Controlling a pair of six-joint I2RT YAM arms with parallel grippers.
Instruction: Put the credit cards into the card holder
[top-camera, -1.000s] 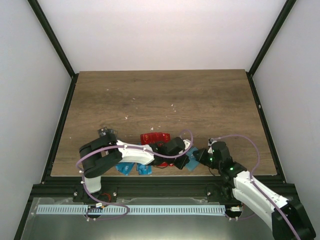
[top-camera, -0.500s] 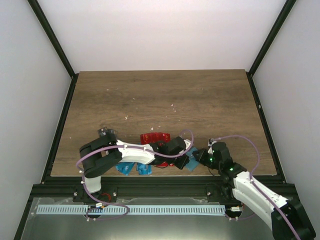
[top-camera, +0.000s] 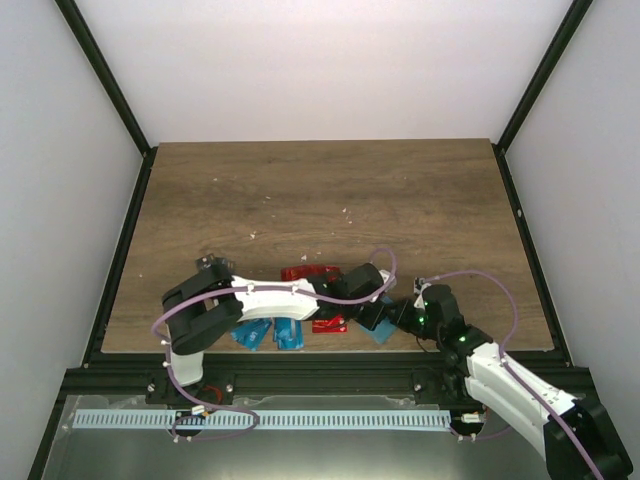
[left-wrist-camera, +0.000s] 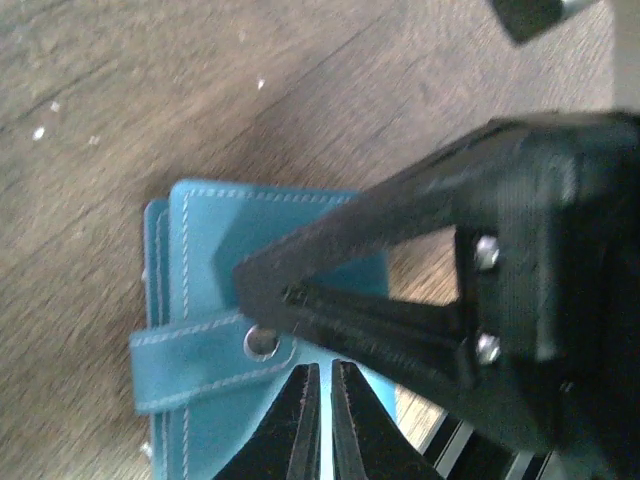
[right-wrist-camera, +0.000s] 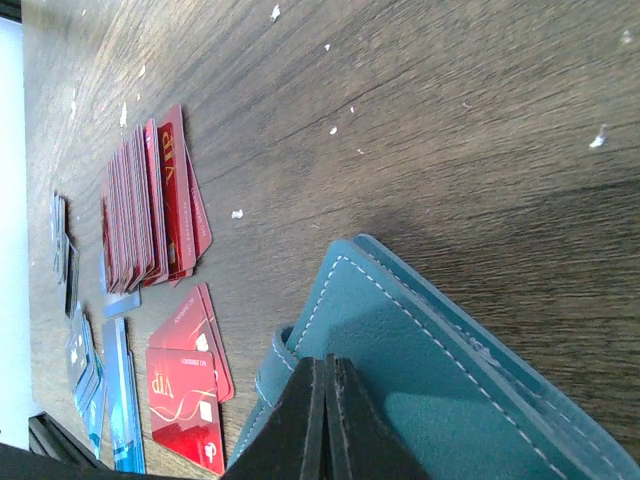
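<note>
Wood-grain table (top-camera: 400, 200) carries the teal card holder (right-wrist-camera: 450, 390), lying flat with its strap (left-wrist-camera: 190, 360) across it. The right gripper (right-wrist-camera: 325, 395), fingers pressed together, rests on the holder. The left gripper (left-wrist-camera: 322, 400), fingers almost touching, hangs just over it; whether either pinches anything I cannot tell. Left of the holder lie a fanned red card stack (right-wrist-camera: 150, 215), two loose red cards (right-wrist-camera: 185, 395) and blue cards (right-wrist-camera: 125, 420).

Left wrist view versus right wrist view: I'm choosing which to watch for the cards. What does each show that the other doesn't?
Only the left wrist view shows the strap's metal snap and the right gripper lying across the card holder. Only the right wrist view shows the red cards and blue cards. Both show the teal card holder on the wooden table.
</note>
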